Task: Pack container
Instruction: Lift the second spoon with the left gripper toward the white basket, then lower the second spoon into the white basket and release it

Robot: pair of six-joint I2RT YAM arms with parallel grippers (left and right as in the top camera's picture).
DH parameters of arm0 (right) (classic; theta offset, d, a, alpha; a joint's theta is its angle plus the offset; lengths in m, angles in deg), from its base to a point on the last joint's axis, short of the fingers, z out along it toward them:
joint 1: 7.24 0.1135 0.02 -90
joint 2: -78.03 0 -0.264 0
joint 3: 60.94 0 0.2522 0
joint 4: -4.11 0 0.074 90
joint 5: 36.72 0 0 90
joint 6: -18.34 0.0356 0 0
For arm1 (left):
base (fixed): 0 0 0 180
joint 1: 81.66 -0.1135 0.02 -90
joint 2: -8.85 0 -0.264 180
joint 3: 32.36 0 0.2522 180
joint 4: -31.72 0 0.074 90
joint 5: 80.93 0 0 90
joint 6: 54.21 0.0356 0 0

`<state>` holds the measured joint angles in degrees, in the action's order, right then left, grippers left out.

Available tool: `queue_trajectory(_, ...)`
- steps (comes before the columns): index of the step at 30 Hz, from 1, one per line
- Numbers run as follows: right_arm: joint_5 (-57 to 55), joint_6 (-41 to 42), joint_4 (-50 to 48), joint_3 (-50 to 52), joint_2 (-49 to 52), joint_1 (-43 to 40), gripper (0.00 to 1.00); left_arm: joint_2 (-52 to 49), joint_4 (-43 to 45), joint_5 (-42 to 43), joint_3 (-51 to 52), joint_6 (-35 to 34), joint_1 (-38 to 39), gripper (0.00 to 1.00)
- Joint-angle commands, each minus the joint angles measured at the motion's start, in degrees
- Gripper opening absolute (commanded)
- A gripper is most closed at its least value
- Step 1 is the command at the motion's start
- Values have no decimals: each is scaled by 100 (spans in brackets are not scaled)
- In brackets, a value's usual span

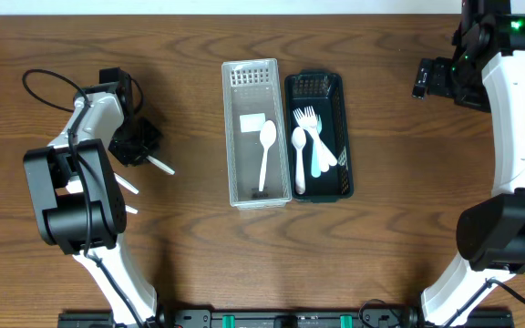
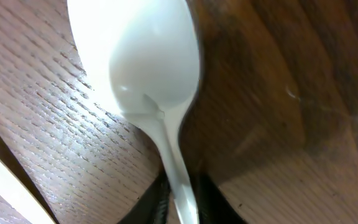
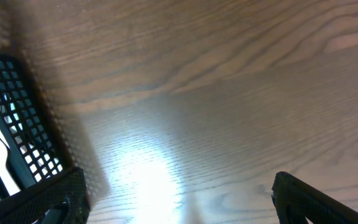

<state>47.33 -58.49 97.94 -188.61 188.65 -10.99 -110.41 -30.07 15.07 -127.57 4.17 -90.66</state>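
Note:
My left gripper (image 1: 138,144) is at the table's left and is shut on the handle of a white plastic spoon (image 2: 143,59). The spoon's bowl is at the top of the left wrist view, close over the wood, with its handle running between the jaws (image 2: 180,208). A white handle end (image 1: 160,165) pokes out beside that gripper in the overhead view. A white basket (image 1: 235,137) holds one white spoon (image 1: 265,150). A black basket (image 1: 344,137) beside it holds white forks and spoons (image 1: 306,137). My right gripper (image 1: 429,80) is open and empty at the far right, above bare wood (image 3: 179,208).
Two more white utensils (image 1: 128,185) lie partly under my left arm, and one shows as a white strip in the left wrist view (image 2: 5,180). The black basket's corner (image 3: 23,124) is at the left edge of the right wrist view.

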Motion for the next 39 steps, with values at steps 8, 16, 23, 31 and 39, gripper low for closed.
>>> queue_trajectory(8,20,-61,11,26,39,4,99,-271,-20,111,17,17,-20,6)
queue_trajectory(16,20,-59,-17,26,39,7,99,350,-820,214,-857,382,426,6)
queue_trajectory(23,20,-59,-15,26,39,7,99,1587,-730,214,-1228,592,1725,6)
queue_trajectory(31,20,-59,-13,26,39,7,99,1696,-501,186,-1215,608,3309,7)
queue_trajectory(39,20,-59,13,26,39,7,99,852,-481,85,-1213,605,3652,25)
